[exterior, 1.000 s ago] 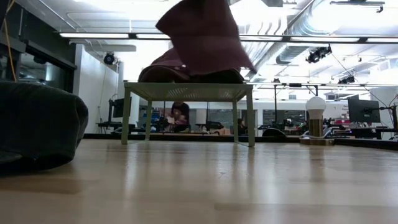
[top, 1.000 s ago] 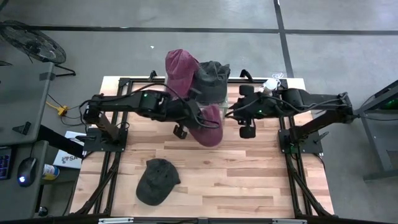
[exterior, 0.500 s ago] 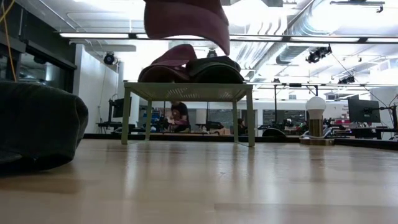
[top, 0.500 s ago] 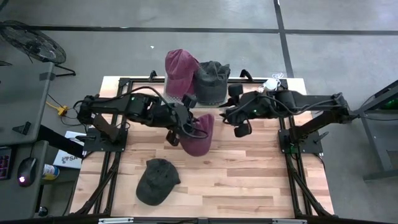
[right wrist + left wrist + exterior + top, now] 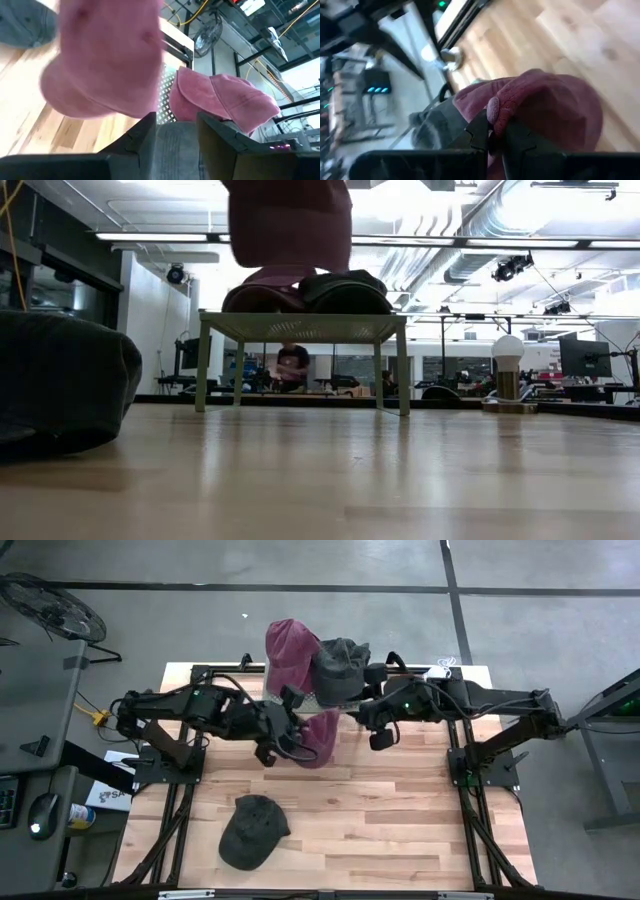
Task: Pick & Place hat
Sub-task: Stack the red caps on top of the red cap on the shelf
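Gripping a maroon hat [image 5: 318, 737] by a fold of its fabric, the left end effector [image 5: 288, 740] has its fingers [image 5: 480, 131] clamped together on the cloth and holds the hat clear above the surface [image 5: 400, 830], near the middle of the far half. The right end effector [image 5: 375, 718], fingers [image 5: 222, 131] apart and holding nothing, hovers just beside it near the small rack [image 5: 300, 327] at the far edge, which carries a second maroon hat [image 5: 288, 650] and a dark grey hat [image 5: 340, 665]. Another dark grey cap [image 5: 252, 830] lies toward the near left corner.
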You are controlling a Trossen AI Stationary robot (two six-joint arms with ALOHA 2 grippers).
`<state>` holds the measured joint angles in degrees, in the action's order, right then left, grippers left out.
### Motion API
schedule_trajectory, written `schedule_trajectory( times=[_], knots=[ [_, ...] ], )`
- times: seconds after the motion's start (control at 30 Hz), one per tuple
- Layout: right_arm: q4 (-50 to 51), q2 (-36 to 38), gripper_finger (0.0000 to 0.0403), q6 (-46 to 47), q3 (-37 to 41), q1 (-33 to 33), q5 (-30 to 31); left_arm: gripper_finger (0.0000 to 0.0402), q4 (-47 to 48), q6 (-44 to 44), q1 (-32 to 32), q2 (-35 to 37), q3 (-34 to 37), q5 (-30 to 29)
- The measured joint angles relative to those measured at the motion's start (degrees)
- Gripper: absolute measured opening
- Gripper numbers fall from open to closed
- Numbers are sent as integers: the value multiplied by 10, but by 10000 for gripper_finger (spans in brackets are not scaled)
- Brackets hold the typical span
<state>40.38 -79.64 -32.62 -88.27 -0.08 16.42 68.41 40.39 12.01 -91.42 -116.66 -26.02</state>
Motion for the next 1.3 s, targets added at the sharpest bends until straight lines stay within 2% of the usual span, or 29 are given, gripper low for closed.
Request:
schedule_trajectory(
  times=[0.13, 0.33, 0.43, 0.57, 0.7, 0.87, 1.07, 1.3],
  knots=[
    [-20, 0, 130, -3, 0, -28, -44, 20, 4, 16, 0, 17, 0, 47],
    [-53, 0, 130, -20, 0, -69, -157, 20, -2, 35, -5, 42, 0, 134],
    [-61, 0, 130, -12, 0, -90, -216, 20, 0, 49, -5, 52, 0, 154],
    [-73, -4, 130, 11, 0, -115, -264, 20, -10, 71, -16, 64, 1, 184],
    [-74, -10, 130, 16, 0, -127, -263, 20, -20, 88, -50, 77, 0, 208],
    [-72, -10, 130, 17, 0, -132, -258, 20, -39, 108, -113, 94, 0, 273],
    [-58, -10, 130, 20, 0, -130, -203, 20, -41, 133, -189, 115, 0, 380],
    [-4, -10, 130, 59, 0, -130, -175, 20, -39, 177, -274, 122, 0, 461]
  ],
)
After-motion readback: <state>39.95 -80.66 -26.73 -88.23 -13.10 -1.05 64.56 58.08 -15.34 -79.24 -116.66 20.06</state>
